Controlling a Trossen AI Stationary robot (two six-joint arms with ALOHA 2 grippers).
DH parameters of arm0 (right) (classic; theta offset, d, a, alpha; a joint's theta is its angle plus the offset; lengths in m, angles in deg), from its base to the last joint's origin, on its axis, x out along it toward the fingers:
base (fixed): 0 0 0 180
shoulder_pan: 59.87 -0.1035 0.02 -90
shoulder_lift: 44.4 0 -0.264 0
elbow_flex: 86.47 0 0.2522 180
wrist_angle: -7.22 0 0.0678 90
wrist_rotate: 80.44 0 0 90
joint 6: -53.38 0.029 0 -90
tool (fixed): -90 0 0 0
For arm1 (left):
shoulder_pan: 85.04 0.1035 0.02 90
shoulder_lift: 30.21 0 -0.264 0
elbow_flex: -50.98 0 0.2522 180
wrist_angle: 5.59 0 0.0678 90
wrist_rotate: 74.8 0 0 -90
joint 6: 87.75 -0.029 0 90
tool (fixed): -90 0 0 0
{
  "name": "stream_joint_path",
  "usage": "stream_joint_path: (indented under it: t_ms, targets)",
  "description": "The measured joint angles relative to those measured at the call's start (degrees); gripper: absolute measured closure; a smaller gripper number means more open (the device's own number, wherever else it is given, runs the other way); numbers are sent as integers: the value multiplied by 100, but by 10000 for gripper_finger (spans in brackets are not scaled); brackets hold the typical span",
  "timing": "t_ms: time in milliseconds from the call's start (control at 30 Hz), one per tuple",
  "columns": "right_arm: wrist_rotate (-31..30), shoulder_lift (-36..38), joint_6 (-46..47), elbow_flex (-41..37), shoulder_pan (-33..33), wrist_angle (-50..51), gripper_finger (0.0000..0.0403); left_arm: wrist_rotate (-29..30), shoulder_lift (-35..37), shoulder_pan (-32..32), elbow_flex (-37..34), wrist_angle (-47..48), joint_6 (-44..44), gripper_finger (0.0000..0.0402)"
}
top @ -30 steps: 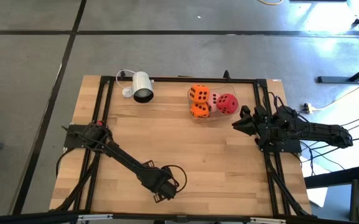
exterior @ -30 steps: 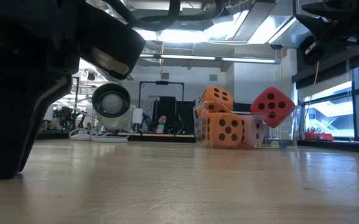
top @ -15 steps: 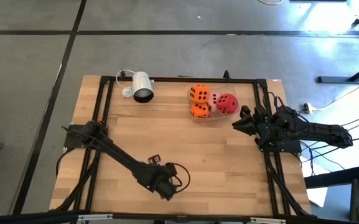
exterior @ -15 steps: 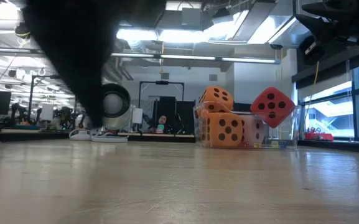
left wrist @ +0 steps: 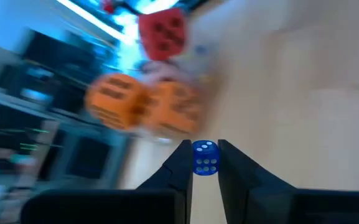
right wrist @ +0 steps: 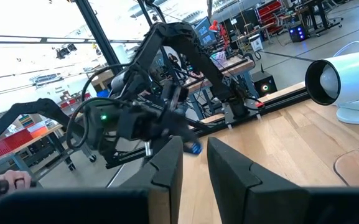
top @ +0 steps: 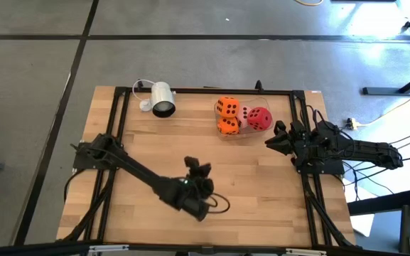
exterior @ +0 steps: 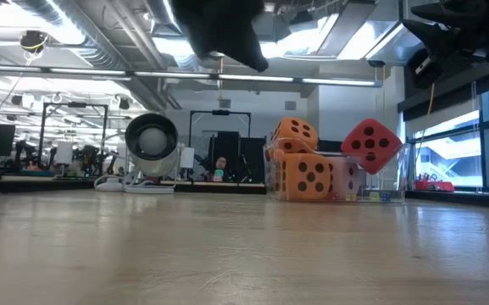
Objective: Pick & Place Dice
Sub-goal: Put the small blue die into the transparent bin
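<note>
My left gripper (top: 196,166) hangs above the table's near middle, pointing toward the far edge. It is shut on a small blue die (left wrist: 205,157), which also shows in the right wrist view (right wrist: 193,148). Two orange dice (top: 227,107) (top: 227,126), a pale pink one (top: 246,114) and a red one (top: 259,118) sit piled in a clear container (exterior: 397,182) at the far right. The red die (exterior: 370,145) leans tilted on top. My right gripper (top: 270,141) waits at the right edge with a narrow gap and nothing between its fingers. My left gripper pinches the blue die by two opposite faces (left wrist: 196,158) between its two fingers, at their free ends. The fingers come from the table's near side, almost level and tipped slightly down. The die is lifted clear of the table, a pipped face toward the wrist camera.
A white cylindrical lamp (top: 162,98) stands at the far left of the table, its cable behind it. Black frame rails (top: 119,117) run along the left, far and right edges. Bare wood (top: 261,185) lies between my left gripper and the container.
My left gripper has risen from the table near its front edge and gone toward the right and far edges. It has turned from pointing down at the wood to almost level, facing the piled dice.
</note>
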Motion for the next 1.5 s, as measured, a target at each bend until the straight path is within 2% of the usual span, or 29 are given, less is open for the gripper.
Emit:
stream_joint_path:
  t_ms: [100,367,467,600,733,833,1167,1333,1500]
  targets:
    - [0,-1,0,0,0,0,328,428,-1,312,0,-78,-763,358]
    - [0,1,0,0,2,0,328,568,-195,1192,4,-649,-2558,357]
    - [1,-1,0,0,0,2,328,414,-435,1416,4,-1338,-3562,357]
    - [1,-1,0,0,2,3,328,-139,-783,1673,4,-2386,-4836,357]
    - [0,0,0,0,2,4,328,-475,-1113,1970,55,-3463,-5670,357]
    - [0,1,0,0,2,6,328,-679,-1316,2183,380,-3723,-5830,357]
    - [1,-1,0,0,1,23,328,-1514,-2001,2595,1864,-3519,-5777,357]
    - [0,0,0,0,2,24,328,-1453,-2293,2699,2355,-3200,-5799,357]
    - [2,0,0,0,2,28,328,-1289,-2389,2811,2417,-3187,-5786,357]
